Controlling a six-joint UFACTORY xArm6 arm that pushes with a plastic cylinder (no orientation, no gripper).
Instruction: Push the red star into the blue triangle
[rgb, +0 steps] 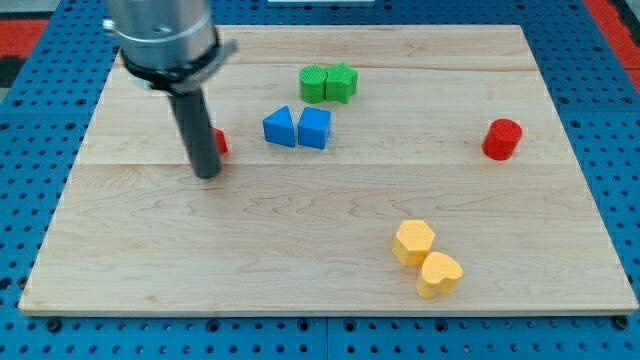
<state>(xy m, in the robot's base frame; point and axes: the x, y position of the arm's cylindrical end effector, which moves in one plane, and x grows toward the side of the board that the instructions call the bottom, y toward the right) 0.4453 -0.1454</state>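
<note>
The red star lies left of centre on the wooden board, mostly hidden behind my rod, so only its right edge shows. My tip rests on the board at the star's left and lower side, touching or very near it. The blue triangle lies a short way to the right of the star, with a gap between them. A blue cube touches the triangle's right side.
Two green blocks sit together above the blue pair. A red cylinder stands at the view's right. A yellow hexagon and a yellow heart lie at the lower right. The board's left edge is well to the left of my tip.
</note>
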